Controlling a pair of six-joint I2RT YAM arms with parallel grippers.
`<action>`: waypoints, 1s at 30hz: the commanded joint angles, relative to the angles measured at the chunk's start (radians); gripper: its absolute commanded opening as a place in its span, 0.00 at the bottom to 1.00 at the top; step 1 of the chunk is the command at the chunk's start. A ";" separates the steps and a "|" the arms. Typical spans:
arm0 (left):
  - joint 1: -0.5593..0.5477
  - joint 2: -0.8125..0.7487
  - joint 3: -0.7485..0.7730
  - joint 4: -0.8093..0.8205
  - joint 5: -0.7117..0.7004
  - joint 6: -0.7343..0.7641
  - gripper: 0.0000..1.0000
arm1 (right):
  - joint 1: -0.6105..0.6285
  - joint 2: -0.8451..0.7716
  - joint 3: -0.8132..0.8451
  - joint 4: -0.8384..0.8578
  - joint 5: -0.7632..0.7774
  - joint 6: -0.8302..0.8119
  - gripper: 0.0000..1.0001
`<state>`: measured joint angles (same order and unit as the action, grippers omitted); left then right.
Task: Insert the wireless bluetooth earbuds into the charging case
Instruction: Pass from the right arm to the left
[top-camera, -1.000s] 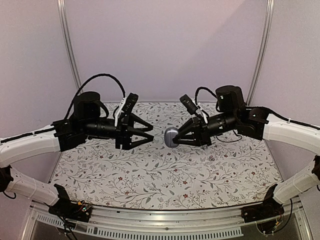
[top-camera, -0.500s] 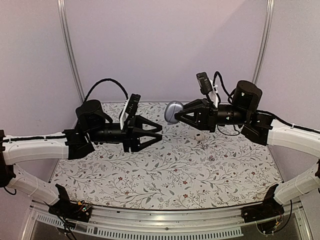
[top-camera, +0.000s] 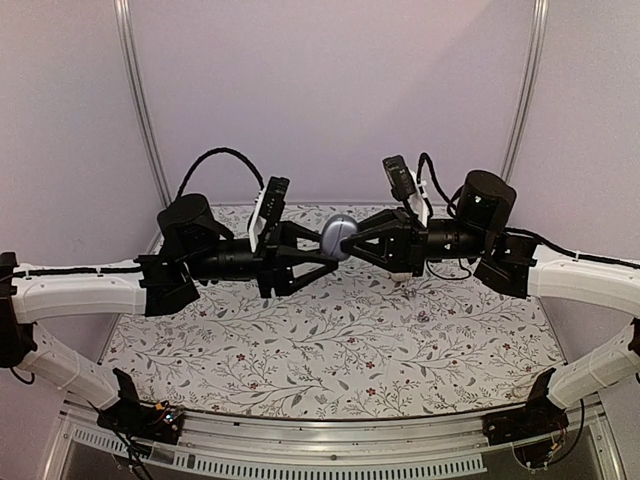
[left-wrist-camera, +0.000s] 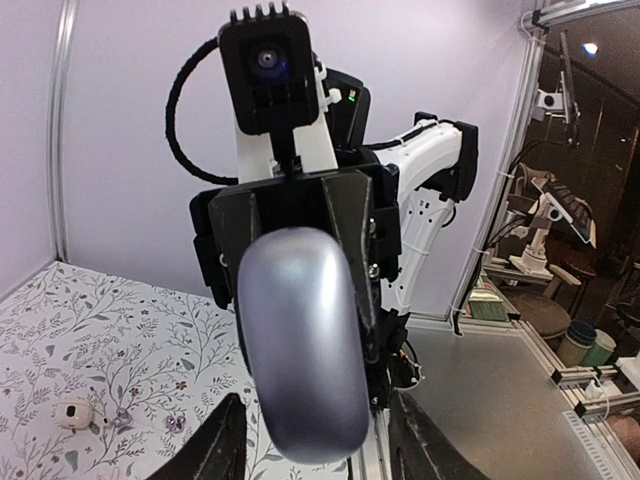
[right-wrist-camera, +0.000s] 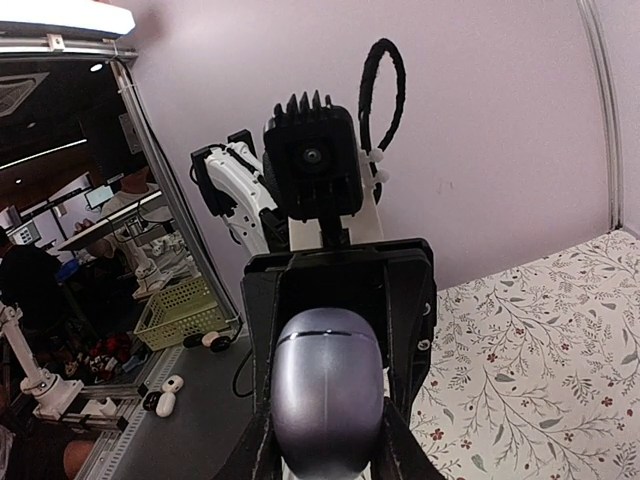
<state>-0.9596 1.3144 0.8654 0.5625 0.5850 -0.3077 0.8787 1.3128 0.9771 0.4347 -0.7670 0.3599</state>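
1. Charging case (top-camera: 338, 236): a smooth, lilac-grey plastic pebble with a satin sheen. It hangs in the air between the two arms, well above the floral-printed cloth surface (top-camera: 320, 350).
2. Our right claw (right-wrist-camera: 328, 445) is clamped on the case, its black fingers pressing the two flanks. The rounded end points out towards the other arm, and we judge that it is held this way to offer it for a second grip.
3. Our left claw (left-wrist-camera: 312, 448) stands part-way open, its fingers straddling the free end of the case. In the left wrist view a sliver of gap shows on each side, so we read it as not gripping.
4. The shell looks closed, with a fine curved seam (right-wrist-camera: 325, 340) crossing its upper face. We think two claws are needed, one to steady the base and one to lift the lid.
5. A small, glossy white earbud (left-wrist-camera: 72, 413) lies on the surface, well apart from the case and not yet inserted. We can find only this one.
6. The case is all curves with no flat faces, so we expect it could slip or turn under a pinch. The cloth below looks soft and matte.
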 joint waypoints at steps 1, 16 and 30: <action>-0.014 0.022 0.029 0.048 -0.002 -0.007 0.45 | 0.007 0.010 -0.008 0.037 0.014 0.000 0.10; -0.017 0.060 0.052 0.042 0.024 -0.016 0.11 | 0.008 -0.009 -0.032 -0.007 0.058 -0.047 0.12; -0.007 -0.003 0.080 -0.290 0.057 0.165 0.00 | -0.002 -0.043 0.010 -0.258 -0.011 -0.147 0.49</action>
<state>-0.9638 1.3483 0.9142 0.4183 0.6212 -0.2390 0.8787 1.2984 0.9546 0.3210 -0.7441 0.2699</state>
